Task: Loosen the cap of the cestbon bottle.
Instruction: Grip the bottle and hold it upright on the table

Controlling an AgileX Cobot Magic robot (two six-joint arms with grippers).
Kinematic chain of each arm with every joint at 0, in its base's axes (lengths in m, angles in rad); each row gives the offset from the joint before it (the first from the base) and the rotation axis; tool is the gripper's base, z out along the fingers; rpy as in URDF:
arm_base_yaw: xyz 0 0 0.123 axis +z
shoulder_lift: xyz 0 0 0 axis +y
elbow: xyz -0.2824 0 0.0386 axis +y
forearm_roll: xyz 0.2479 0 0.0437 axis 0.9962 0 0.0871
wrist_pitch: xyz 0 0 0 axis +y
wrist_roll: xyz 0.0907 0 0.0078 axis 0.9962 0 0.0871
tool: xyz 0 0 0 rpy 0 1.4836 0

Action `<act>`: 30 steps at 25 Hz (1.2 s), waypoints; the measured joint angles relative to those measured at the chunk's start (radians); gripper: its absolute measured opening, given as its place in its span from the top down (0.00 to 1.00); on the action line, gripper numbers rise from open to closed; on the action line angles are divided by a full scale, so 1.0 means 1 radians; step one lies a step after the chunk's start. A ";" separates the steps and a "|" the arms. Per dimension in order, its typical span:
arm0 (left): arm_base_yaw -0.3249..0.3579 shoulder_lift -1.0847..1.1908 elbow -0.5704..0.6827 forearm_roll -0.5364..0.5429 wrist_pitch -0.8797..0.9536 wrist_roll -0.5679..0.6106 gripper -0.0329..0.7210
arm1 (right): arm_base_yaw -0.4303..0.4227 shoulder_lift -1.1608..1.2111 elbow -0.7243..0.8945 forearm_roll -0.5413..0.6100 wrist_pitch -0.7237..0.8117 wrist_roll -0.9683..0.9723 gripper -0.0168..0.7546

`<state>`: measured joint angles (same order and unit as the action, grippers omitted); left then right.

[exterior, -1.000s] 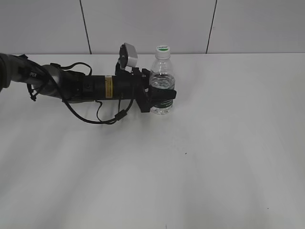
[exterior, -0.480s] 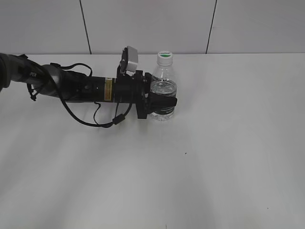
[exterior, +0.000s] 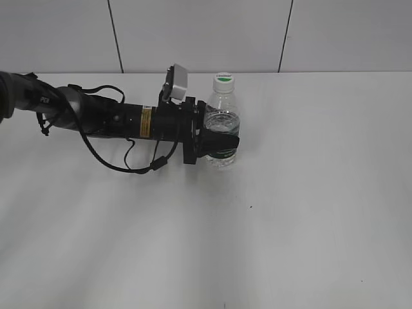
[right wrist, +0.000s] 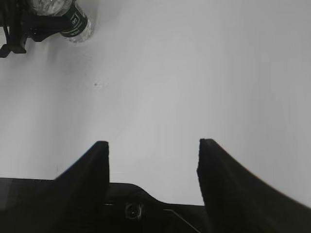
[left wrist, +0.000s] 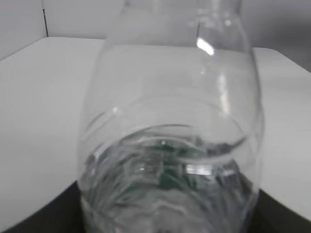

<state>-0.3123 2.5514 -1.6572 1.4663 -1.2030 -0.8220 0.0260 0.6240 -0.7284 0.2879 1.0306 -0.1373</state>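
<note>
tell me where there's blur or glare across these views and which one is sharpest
Left wrist view: the cestbon bottle fills the frame, soft and out of focus, with bright glints on its shoulder. Exterior view: sharpest, evenly lit, the left claw and the cap crisp, faint shadows on the table. Right wrist view: the right claw is a dark silhouette against the bright table.

Clear cestbon bottle upright, green label, white cap on
</note>
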 joint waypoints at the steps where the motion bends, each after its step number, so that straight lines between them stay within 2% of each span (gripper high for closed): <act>1: 0.000 0.000 0.000 0.001 -0.002 0.000 0.41 | 0.000 0.052 -0.029 0.013 0.000 0.001 0.40; 10: 0.000 0.000 0.000 0.001 -0.006 -0.003 0.41 | 0.001 0.526 -0.297 0.127 0.013 0.003 0.40; 14: -0.003 0.000 0.000 0.002 -0.007 -0.004 0.41 | 0.047 0.720 -0.458 0.139 0.043 0.026 0.40; 21: -0.032 0.000 0.000 0.000 -0.001 -0.004 0.41 | 0.232 1.041 -0.834 0.000 0.161 0.149 0.40; 26: -0.043 0.000 0.000 -0.001 0.000 -0.004 0.41 | 0.293 1.238 -1.069 -0.034 0.177 0.163 0.40; 30: -0.042 0.000 0.000 -0.001 -0.001 -0.004 0.41 | 0.335 1.350 -1.174 -0.051 0.180 0.160 0.40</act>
<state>-0.3544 2.5514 -1.6572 1.4654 -1.2042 -0.8258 0.3610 1.9744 -1.9020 0.2366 1.2103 0.0232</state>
